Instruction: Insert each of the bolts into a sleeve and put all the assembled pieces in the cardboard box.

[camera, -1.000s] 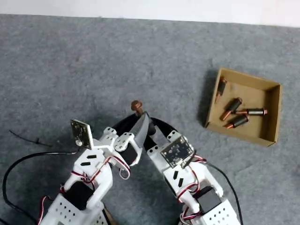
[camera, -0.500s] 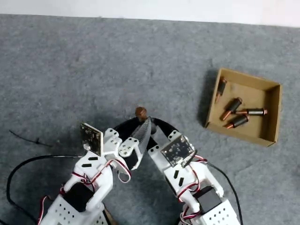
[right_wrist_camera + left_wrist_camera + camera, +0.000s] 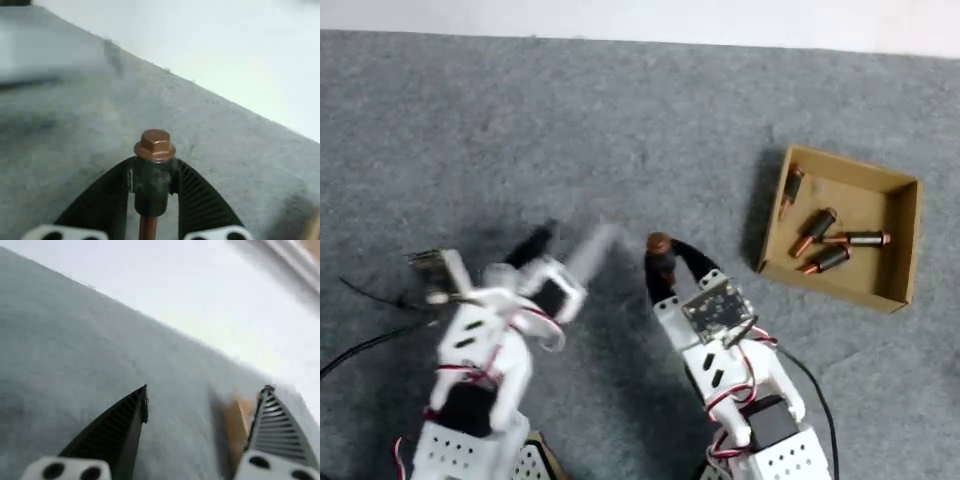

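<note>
One sleeved bolt (image 3: 151, 186) stands clamped lengthwise in the right gripper (image 3: 152, 167), head outward; left gripper (image 3: 206, 388) gapes empty.

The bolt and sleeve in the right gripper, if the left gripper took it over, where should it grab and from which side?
Likely the copper hex head, which stands clear beyond the fingertips of the right gripper; its flat sides suit a pinch. The dark sleeve is clamped between those fingers, so the open left gripper should come in from the head end.

Grey mat (image 3: 620, 120) covers table. Cardboard box (image 3: 910, 245) near right edge. Thin black tie (image 3: 370, 295) near left edge.
</note>
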